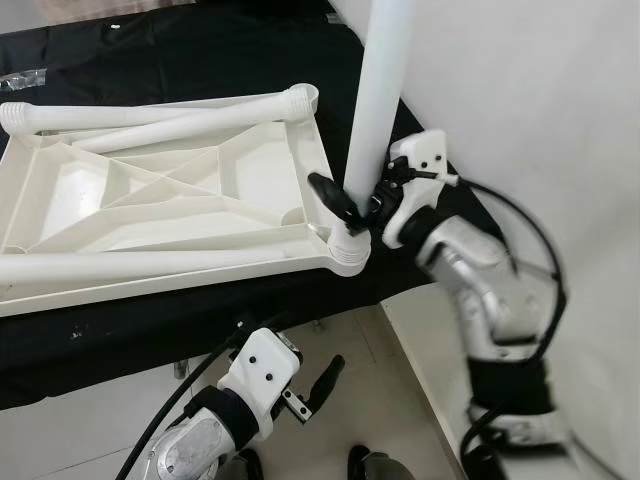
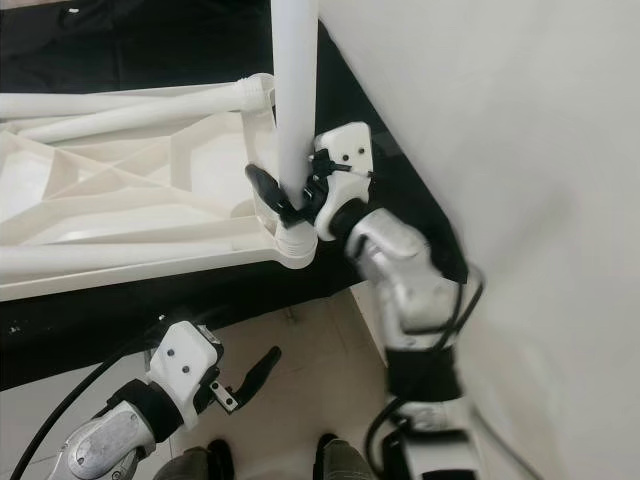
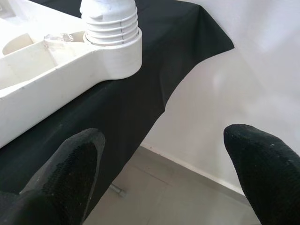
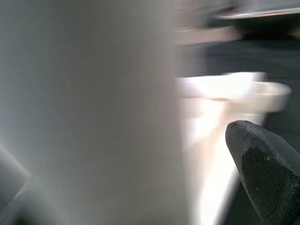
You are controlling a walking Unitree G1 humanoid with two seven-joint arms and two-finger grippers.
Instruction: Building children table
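- Black cloth [image 1: 200,40] covers the work surface, with pale floor tiles below its edge and a white wall on the robot's right.
- Nearest, the left gripper [image 1: 322,388] hangs at about the height of the work surface, short of the cloth's edge, its fingers [image 3: 77,159] spread wide and empty.
- Just beyond, the white tabletop [image 1: 170,190] lies upside down on the cloth, its ribbed underside up. Its near right corner socket [image 1: 347,252] sits at the very corner of the surface.
- An upright leg [image 1: 385,90] stands in that socket, threaded end down, and the right gripper [image 1: 357,203] is open around it just above the joint.
- Farther off, loose legs [image 1: 150,118] lie along the tabletop's far edge.
- Risk, as I judge it: the leg leans slightly, so turning it could cross the threads and jam it.
- Sideways push from the arm may slide the tabletop off the corner, since nothing braces it.
- A low grip on a tall leg gives poor leverage; it could slip and topple.
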